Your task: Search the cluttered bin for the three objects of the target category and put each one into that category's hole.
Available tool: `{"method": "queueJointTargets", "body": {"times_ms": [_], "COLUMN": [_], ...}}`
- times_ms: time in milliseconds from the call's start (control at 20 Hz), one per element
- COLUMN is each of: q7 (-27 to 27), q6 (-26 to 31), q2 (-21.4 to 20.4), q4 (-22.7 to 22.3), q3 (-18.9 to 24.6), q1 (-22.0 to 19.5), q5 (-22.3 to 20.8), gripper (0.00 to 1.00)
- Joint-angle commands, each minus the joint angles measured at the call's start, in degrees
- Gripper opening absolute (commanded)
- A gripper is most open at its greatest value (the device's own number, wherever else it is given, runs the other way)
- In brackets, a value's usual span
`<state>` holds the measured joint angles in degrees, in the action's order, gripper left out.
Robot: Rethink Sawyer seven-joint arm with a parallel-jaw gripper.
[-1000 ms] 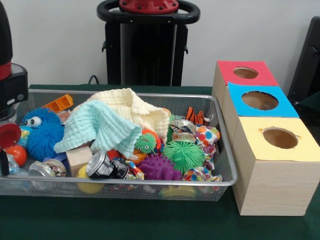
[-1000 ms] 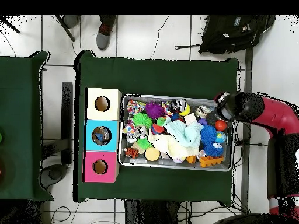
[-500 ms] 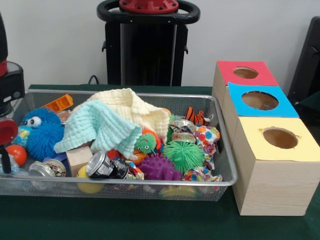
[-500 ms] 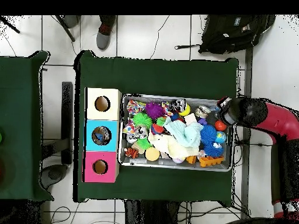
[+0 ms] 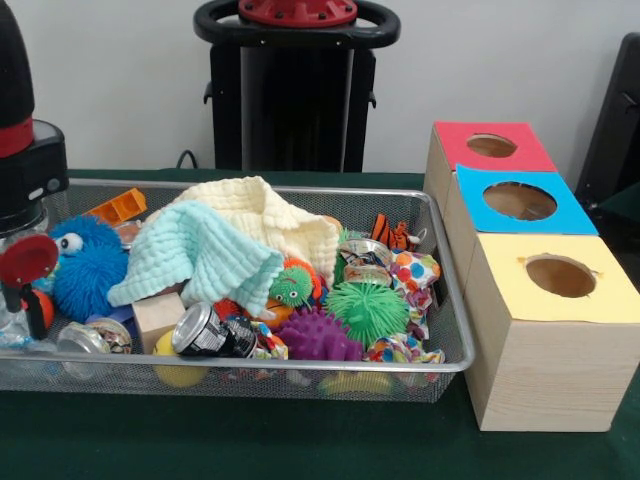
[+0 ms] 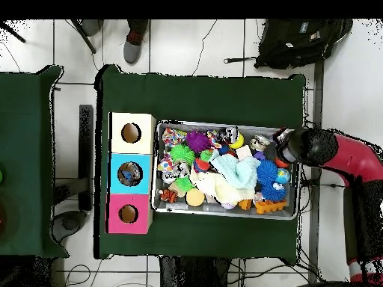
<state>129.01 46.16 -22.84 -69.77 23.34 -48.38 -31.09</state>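
1. Gripper. The red and black arm [image 6: 314,146] reaches over one short end of the wide silver wire-mesh basket [image 5: 300,365]. In the front view the gripper [image 5: 28,300] hangs inside that end, at the picture's left edge. It is open; we cannot tell whether it holds anything.

2. Beside the gripper. One small orange ball [image 5: 42,308] sits just behind it, partly hidden. One pale, clear item [image 5: 12,335] lies just below it in the basket corner; we cannot tell whether it is a bottle. We identify no clear plastic bottle with certainty in either view.

3. Further from the gripper, towards the boxes, we count:
- one fuzzy blue ball with eyes [image 5: 85,265], near the gripper
- three spiky rubber balls: one large green [image 5: 370,310], one purple [image 5: 318,335], one small green [image 5: 292,285]
- at least two shiny metal cans, one near the gripper [image 5: 85,338] and one mid-basket [image 5: 205,330]
- two cloths, one cream knit [image 5: 265,215] and one mint [image 5: 195,250]
- one pale wooden block [image 5: 158,315]
- one orange plastic piece [image 5: 118,205]

4. Boxes. Three pale wooden boxes stand in a row just beyond the basket end opposite the gripper, each with one round hole: the red-topped hole [image 5: 491,145], one blue-topped hole [image 5: 520,200] and one yellow-topped hole [image 5: 560,275]. All three are well apart from the gripper
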Motion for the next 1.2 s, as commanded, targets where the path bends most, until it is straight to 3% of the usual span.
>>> {"method": "queueJointTargets", "body": {"times_ms": [50, 450, 1200], "q7": [-9.74, -11.78, -14.08], "q6": [-4.80, -7.15, -5.58], "q2": [0.19, 1.33, 1.95], "q4": [-6.78, -7.98, -6.77], "q3": [3.47, 3.99, 5.83], "q1": [-1.78, -4.59, -7.18], "q5": [0.17, -0.82, -1.56], "gripper": [1.00, 1.00, 1.00]}}
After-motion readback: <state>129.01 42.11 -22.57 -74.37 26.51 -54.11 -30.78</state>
